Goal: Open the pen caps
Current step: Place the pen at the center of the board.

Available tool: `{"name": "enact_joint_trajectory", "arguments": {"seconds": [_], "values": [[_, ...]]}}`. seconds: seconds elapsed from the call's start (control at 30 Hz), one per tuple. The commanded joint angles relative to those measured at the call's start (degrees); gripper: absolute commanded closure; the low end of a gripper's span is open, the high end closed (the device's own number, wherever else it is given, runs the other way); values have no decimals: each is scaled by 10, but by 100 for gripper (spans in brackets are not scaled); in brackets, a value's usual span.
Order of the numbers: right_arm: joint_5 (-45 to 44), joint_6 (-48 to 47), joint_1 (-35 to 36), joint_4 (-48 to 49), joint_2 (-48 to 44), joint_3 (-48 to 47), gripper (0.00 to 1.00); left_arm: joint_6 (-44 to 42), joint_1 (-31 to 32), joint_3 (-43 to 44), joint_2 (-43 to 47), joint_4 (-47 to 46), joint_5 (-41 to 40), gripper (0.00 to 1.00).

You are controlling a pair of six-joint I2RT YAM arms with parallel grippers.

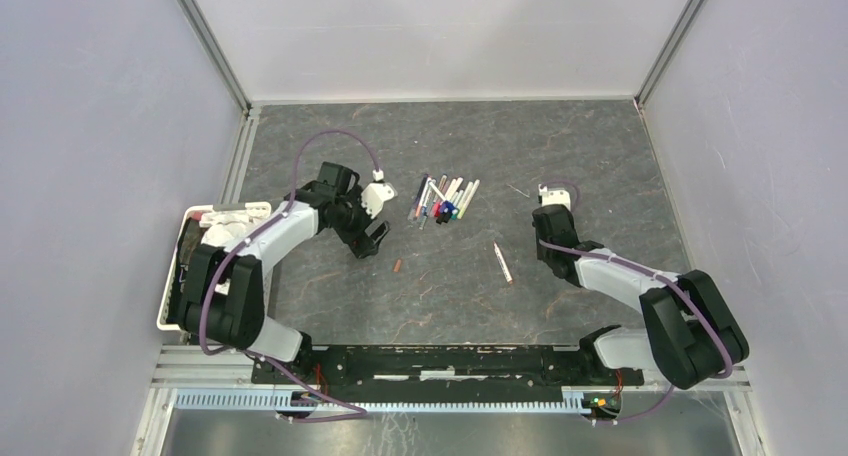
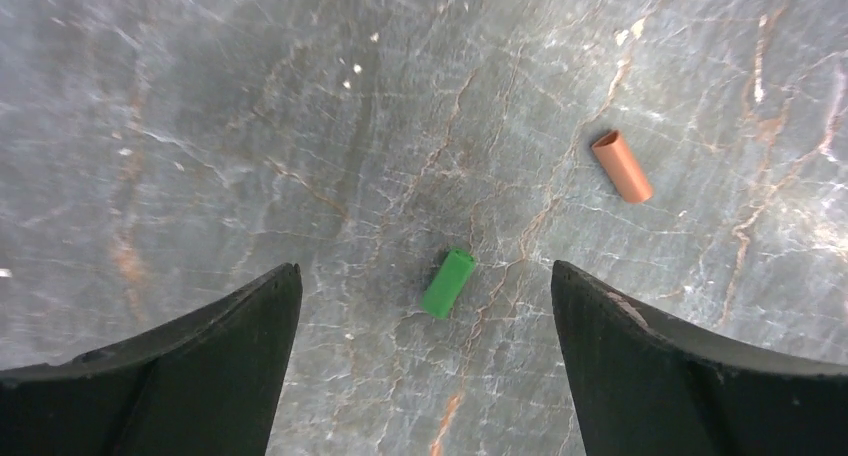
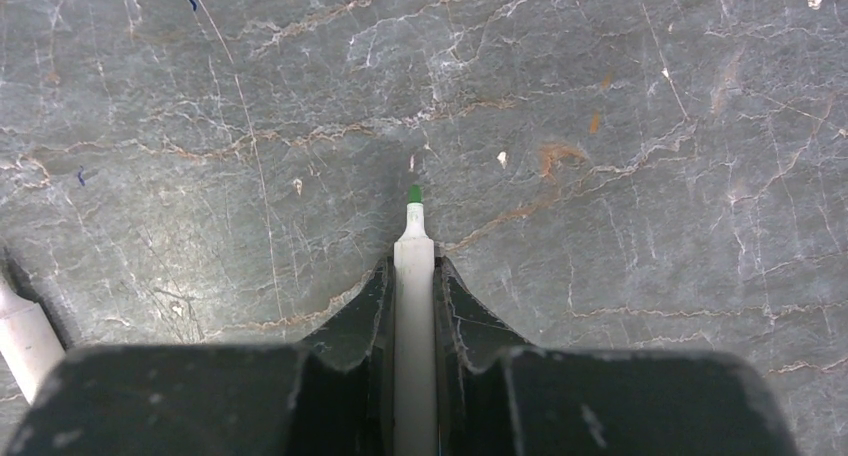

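Left gripper spread wide, gripping nothing; green cap lies between fingers, untouched. Brown cap near. Right gripper clenched on green-tip pen, rear hidden. Pen pile: caps too small to tell.

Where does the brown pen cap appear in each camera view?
Top external: the brown cap lies below-right of the left fingers.
Left wrist: upper right, past the green cap.
Right wrist: not in it.
Shared landmark: the left fingers.
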State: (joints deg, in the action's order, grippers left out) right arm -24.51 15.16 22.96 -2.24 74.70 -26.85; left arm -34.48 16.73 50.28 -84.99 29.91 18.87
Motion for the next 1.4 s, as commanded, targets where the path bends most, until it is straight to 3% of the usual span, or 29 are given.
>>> {"name": "enact_joint_trajectory", "arguments": {"seconds": [0.0,0.27,0.43,0.8,0.97,1.1,1.37], "values": [[21,11,-11,8,23,5,82,25,-5,62,38,32,51,0],[20,22,-13,-23,24,0,73,33,-34,133,81,82,86,0],[19,24,-14,-31,16,4,59,33,-67,180,85,108,102,0],[18,14,-14,-87,-33,-41,62,32,-87,220,88,130,121,0],[59,1,-5,-101,-40,-112,51,71,-96,248,82,118,96,0],[87,9,23,-105,3,-187,44,89,-113,273,88,111,66,0],[111,48,81,-130,209,-393,47,87,-151,280,100,128,139,0]]}}
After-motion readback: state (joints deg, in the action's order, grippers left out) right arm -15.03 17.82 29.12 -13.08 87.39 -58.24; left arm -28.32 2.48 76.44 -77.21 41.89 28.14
